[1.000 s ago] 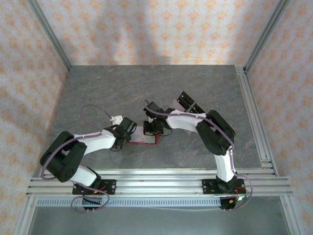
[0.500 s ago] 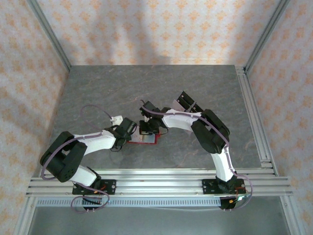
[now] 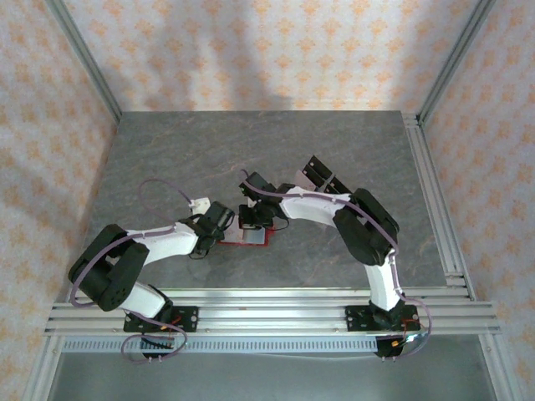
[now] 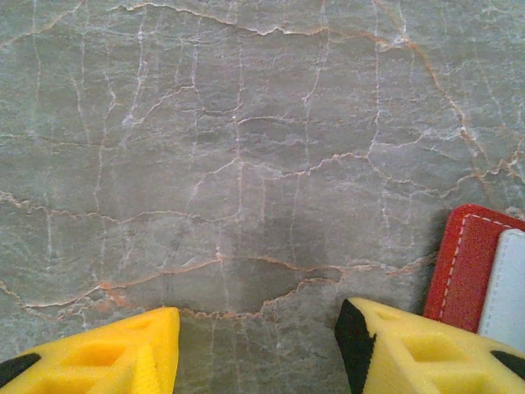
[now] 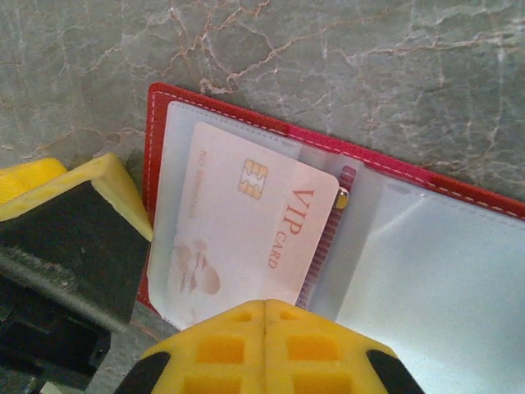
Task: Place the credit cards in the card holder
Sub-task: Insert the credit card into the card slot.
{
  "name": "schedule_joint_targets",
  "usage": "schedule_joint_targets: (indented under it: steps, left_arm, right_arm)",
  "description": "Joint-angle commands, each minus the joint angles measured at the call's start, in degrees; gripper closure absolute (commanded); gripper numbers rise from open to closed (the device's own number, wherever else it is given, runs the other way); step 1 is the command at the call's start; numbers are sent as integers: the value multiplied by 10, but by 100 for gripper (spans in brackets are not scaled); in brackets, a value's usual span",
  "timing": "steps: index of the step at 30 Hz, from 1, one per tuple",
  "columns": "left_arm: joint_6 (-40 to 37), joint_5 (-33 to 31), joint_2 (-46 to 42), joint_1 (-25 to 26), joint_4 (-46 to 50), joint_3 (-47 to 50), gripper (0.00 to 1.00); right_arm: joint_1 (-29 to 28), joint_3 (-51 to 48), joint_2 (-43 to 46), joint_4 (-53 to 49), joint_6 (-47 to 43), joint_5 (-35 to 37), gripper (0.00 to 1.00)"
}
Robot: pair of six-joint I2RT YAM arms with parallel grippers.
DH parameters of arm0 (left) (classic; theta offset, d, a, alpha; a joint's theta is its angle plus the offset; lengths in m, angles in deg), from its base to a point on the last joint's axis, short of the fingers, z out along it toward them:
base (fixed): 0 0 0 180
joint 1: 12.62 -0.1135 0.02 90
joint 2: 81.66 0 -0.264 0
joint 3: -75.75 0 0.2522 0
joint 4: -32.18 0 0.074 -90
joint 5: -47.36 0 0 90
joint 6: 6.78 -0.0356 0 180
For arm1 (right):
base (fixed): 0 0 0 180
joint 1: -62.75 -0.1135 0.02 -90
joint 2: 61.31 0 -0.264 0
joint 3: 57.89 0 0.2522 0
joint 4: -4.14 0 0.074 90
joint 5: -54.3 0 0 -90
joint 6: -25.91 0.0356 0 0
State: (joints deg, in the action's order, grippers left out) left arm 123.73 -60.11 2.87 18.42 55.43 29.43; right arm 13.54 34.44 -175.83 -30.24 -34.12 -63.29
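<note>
The card holder (image 5: 459, 187) lies open on the marble table, red outside with pale clear sleeves; it also shows under both grippers as the card holder (image 3: 253, 241). A pinkish-white credit card (image 5: 246, 222) marked "VIP card" lies face up on its left half, its upper edge tucked into the sleeve. My right gripper (image 5: 264, 308) is shut, tips together at the card's near edge, not pinching it. My left gripper (image 4: 258, 328) is open over bare table. Its right finger (image 4: 410, 349) stands at the card holder's red corner (image 4: 463, 263).
A clear stand with black strips (image 3: 323, 175) sits behind the right arm. Aluminium rails (image 3: 435, 192) run along the table's right side and near edge. Patterned walls close in the back and sides.
The right gripper has shifted slightly left over the card holder. The left arm has stayed put.
</note>
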Motion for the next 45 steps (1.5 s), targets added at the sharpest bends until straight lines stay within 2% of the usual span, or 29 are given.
schedule_joint_targets:
  steps: [1, 9, 45]
  left_arm:
    - [17, 98, 23, 20, -9, 18, 46]
    - [16, 98, 22, 19, -9, 18, 46]
    - [24, 105, 30, 23, -23, 23, 46]
  right_arm:
    - [-3, -16, 20, -7, 6, 22, 100]
    - [-3, -21, 3, -3, 9, 19, 100]
    - [-3, 79, -76, -14, 7, -36, 100]
